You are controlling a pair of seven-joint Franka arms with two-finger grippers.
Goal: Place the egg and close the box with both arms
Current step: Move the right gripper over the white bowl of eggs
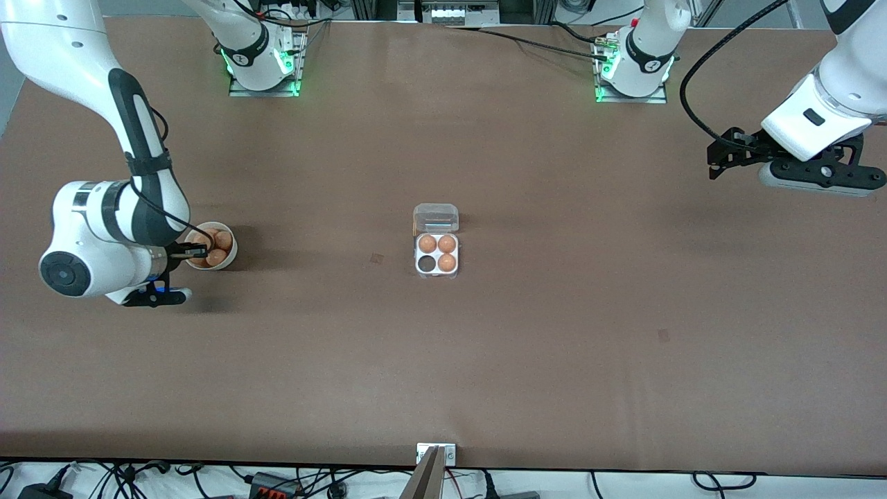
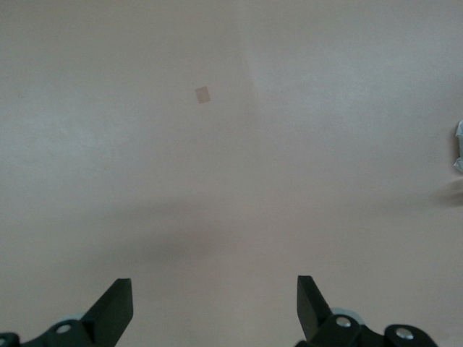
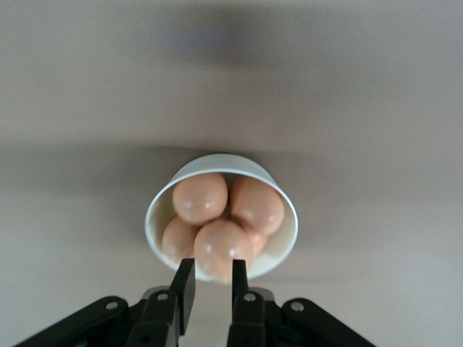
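A white bowl (image 1: 231,238) holding several orange-brown eggs stands toward the right arm's end of the table. My right gripper (image 1: 196,253) is above it, and its fingers are partly shut with nothing between them. The box (image 1: 436,272) sits mid-table with its clear lid (image 1: 436,217) swung open. Three of its cells hold eggs and one cell (image 1: 425,264) is dark and empty. My left gripper (image 2: 215,307) hangs open over bare table toward the left arm's end (image 1: 717,161), with nothing between its fingers.
Two small dark marks lie on the brown table, one (image 1: 376,258) between bowl and box, one (image 1: 664,335) nearer the front camera. A metal bracket (image 1: 436,454) sits at the table's front edge. Both arm bases (image 1: 263,66) stand along the table edge farthest from the camera.
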